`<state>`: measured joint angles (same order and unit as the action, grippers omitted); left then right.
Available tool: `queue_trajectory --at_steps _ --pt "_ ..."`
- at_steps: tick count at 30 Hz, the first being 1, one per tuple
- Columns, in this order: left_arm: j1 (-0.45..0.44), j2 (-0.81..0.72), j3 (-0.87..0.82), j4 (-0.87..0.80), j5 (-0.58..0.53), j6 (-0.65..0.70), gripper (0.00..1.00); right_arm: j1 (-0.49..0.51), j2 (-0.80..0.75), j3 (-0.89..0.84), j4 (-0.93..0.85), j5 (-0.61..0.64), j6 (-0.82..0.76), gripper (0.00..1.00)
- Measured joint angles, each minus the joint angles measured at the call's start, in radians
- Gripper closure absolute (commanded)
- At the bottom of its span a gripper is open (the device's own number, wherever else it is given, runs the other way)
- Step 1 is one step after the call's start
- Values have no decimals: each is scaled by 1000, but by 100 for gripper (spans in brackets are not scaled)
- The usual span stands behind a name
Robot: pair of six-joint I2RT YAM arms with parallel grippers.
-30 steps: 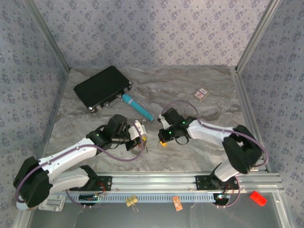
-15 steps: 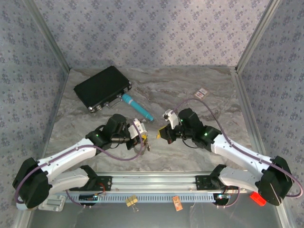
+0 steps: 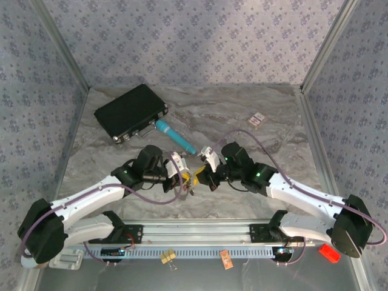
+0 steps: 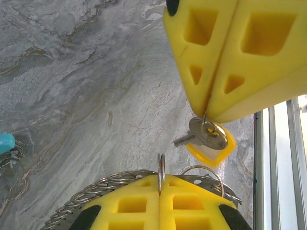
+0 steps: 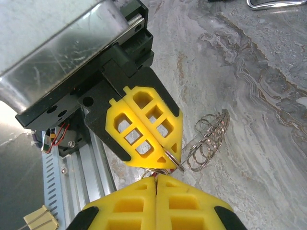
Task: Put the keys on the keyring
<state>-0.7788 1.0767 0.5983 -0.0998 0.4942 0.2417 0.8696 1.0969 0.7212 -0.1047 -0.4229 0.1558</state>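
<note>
My left gripper (image 4: 161, 179) is shut on the keyring's thin metal ring (image 4: 161, 165), which stands edge-on out of its fingertips. Several more linked rings (image 4: 96, 191) hang beside it over the marble. My right gripper (image 4: 207, 112) is shut on a silver key with a yellow plastic tag (image 4: 211, 139), which dangles just beyond that ring. In the top view the left gripper (image 3: 182, 176) and right gripper (image 3: 204, 174) meet tip to tip near the table's front middle. In the right wrist view the right gripper (image 5: 156, 178) almost touches the left gripper (image 5: 177, 155) and the ring (image 5: 173, 160); the key is hidden there.
A black case (image 3: 130, 112) and a teal pen-like tool (image 3: 176, 136) lie at the back left. Two small cards (image 3: 259, 119) lie at the back right. On the front rail sit a binder clip (image 3: 168, 257), an orange tag (image 3: 226, 259) and a red piece (image 3: 329, 252).
The right arm has stretched out and brought its gripper and key leftward, up against the left gripper's tips. The left arm has hardly moved.
</note>
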Motion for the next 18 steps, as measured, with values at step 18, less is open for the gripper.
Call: queue_trajectory --at_steps 18 --pt "0 5 0 0 15 0 100 34 73 22 10 42 -35 100"
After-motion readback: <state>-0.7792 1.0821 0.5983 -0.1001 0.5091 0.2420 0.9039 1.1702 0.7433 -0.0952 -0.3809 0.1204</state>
